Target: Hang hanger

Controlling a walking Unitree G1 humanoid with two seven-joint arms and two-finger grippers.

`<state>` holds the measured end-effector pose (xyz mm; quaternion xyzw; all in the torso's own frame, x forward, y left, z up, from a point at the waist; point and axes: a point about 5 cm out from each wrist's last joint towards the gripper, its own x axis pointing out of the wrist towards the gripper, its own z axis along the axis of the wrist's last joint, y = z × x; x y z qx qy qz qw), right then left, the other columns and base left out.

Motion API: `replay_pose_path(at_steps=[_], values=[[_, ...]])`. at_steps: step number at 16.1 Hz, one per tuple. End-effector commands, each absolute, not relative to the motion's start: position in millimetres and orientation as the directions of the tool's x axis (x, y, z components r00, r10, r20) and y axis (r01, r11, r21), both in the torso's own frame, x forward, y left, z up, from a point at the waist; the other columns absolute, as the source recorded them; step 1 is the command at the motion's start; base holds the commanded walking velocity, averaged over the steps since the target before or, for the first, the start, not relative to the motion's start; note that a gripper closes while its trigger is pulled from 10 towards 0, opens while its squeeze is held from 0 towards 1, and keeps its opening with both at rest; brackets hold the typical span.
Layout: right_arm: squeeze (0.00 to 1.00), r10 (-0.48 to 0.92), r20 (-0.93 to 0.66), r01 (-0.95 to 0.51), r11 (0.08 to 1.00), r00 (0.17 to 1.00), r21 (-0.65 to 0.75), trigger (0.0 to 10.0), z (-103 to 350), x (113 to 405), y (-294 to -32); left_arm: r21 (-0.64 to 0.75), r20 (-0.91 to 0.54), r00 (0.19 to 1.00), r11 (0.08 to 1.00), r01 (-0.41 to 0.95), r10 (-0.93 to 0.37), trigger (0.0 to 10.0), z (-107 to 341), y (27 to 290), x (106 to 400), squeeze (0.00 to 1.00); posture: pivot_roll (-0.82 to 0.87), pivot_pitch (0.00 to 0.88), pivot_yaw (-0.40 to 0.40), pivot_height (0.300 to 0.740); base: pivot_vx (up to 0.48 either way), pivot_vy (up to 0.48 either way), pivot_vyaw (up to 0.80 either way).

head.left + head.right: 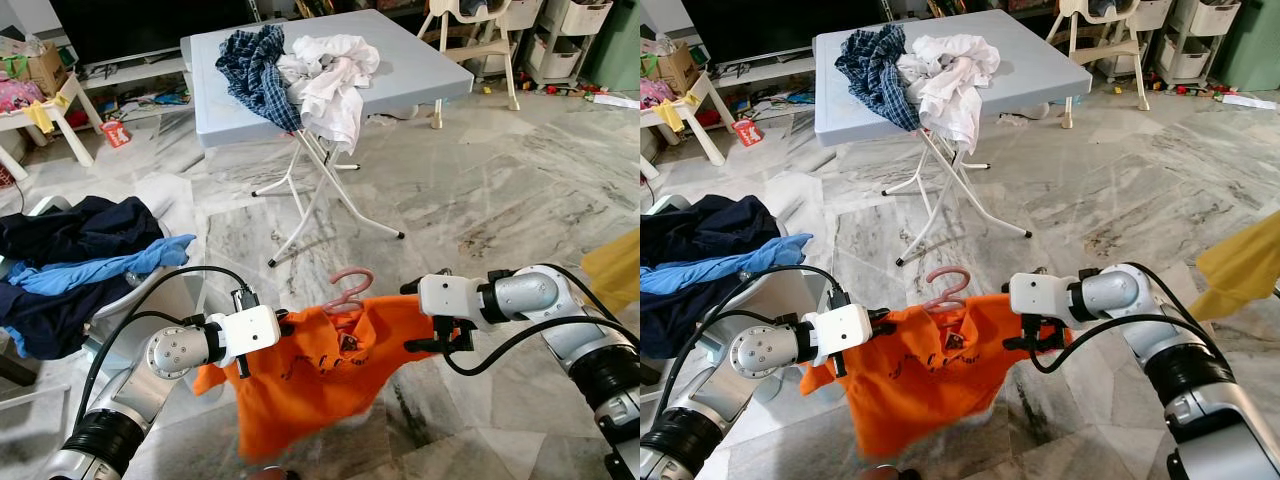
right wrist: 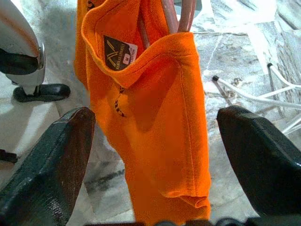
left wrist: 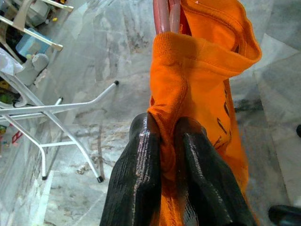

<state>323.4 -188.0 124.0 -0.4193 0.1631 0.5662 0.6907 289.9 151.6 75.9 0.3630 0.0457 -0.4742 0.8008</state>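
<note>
The left gripper (image 1: 285,322) was clamped on the shoulder of an orange shirt (image 1: 320,375), and the left wrist view showed its two black fingers (image 3: 141,183) pinching a fold of the cloth between them. Behind and to the outer side of that gripper, a heap of dark blue and light blue clothes (image 1: 70,260) lay in a white laundry basket.

Between the two grippers the shirt hung above the marble floor (image 1: 480,180), its collar draped over a pink hanger (image 1: 345,290) whose hook rose just above the neckline, about as near the right gripper as the left. The lower hem looked blurred.

Well beyond both grippers stood a grey folding table (image 1: 420,60) on crossed white legs, carrying a plaid shirt (image 1: 255,60) and a crumpled white garment (image 1: 335,75) side by side and touching.

The right gripper (image 1: 425,318) sat at the shirt's other shoulder. In the right wrist view its fingers (image 2: 51,160) stood wide apart, with the orange sleeve hanging in the gap and touching neither pad. Out past that arm, a yellow cloth (image 1: 615,265) showed at the frame's edge.
</note>
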Motion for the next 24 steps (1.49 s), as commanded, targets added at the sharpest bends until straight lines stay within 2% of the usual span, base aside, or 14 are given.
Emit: replay_pose_path(at_steps=[1, 13, 14, 15, 16, 18, 19, 20, 21, 23, 24], values=[[0.00, 0.650, -0.693, -0.909, -0.007, 0.312, -0.416, 10.0, 128.9, 326.1, -183.8, 0.565, -0.399, 0.556, 0.282, 0.775, -0.729, 0.0, 83.4, 152.8, 293.7, 0.00, -0.05, 0.029, 0.087, 0.740, 0.000, 0.000, 0.00], [0.00, 0.650, -0.693, -0.909, -0.007, 0.312, -0.416, 10.0, 128.9, 326.1, -183.8, 0.565, -0.399, 0.556, 0.282, 0.775, -0.729, 0.0, 83.4, 152.8, 293.7, 0.00, -0.05, 0.029, 0.087, 0.740, 0.000, 0.000, 0.00], [0.00, 0.662, -0.547, -0.846, 0.279, 0.512, -0.454, 10.0, 111.2, 339.7, -167.0, 0.598, -0.323, 0.530, 0.265, 0.756, -0.784, 0.0, 86.5, 123.6, 291.7, 0.00, -0.05, 0.010, 0.071, 0.740, 0.000, 0.000, 0.00], [0.00, 0.662, -0.547, -0.846, 0.279, 0.512, -0.454, 10.0, 111.2, 339.7, -167.0, 0.598, -0.323, 0.530, 0.265, 0.756, -0.784, 0.0, 86.5, 123.6, 291.7, 0.00, -0.05, 0.010, 0.071, 0.740, 0.000, 0.000, 0.00], [0.00, 0.629, -0.469, -0.780, 0.429, 0.620, -0.456, 10.0, 104.3, 343.7, -162.3, 0.607, -0.288, 0.521, 0.268, 0.748, -0.804, 0.0, 87.1, 109.3, 289.8, 0.00, -0.05, 0.005, 0.070, 0.740, 0.000, 0.000, 0.00], [0.00, 0.593, -0.351, -0.680, 0.530, 0.724, -0.507, 10.0, 106.3, 344.5, -162.9, 0.609, -0.277, 0.530, 0.280, 0.742, -0.801, 0.0, 83.8, 102.5, 291.6, 0.00, -0.06, 0.000, 0.071, 0.740, 0.000, 0.000, 0.00], [0.00, 0.597, -0.335, -0.676, 0.556, 0.729, -0.484, 10.0, 103.8, 344.0, -161.6, 0.609, -0.273, 0.536, 0.287, 0.739, -0.799, 0.0, 82.4, 101.5, 292.0, 0.00, -0.06, 0.000, 0.074, 0.740, 0.000, 0.000, 0.00], [0.00, 0.601, -0.335, -0.683, 0.570, 0.726, -0.458, 10.0, 102.3, 343.5, -161.0, 0.609, -0.271, 0.538, 0.290, 0.738, -0.799, 0.0, 81.5, 100.6, 292.1, 0.00, -0.07, 0.000, 0.077, 0.740, 0.000, 0.000, 0.00], [0.00, 0.590, -0.332, -0.669, 0.556, 0.736, -0.494, 10.0, 103.3, 344.2, -161.5, 0.610, -0.272, 0.536, 0.287, 0.738, -0.799, 0.0, 80.9, 100.1, 291.8, 0.00, -0.07, 0.000, 0.078, 0.740, 0.000, 0.000, 0.00], [0.00, 0.612, -0.364, -0.687, 0.448, 0.702, -0.572, 10.0, 107.5, 343.0, -164.2, 0.621, -0.301, 0.525, 0.254, 0.742, -0.796, 0.0, 77.0, 103.8, 291.2, 0.00, -0.07, 0.000, 0.077, 0.740, 0.000, 0.000, 0.00], [0.00, 0.641, -0.377, -0.718, 0.424, 0.669, -0.552, 10.0, 108.2, 340.9, -164.7, 0.624, -0.310, 0.529, 0.251, 0.740, -0.790, 0.0, 75.9, 106.4, 292.2, 0.00, -0.07, 0.000, 0.077, 0.740, 0.000, 0.000, 0.00]])
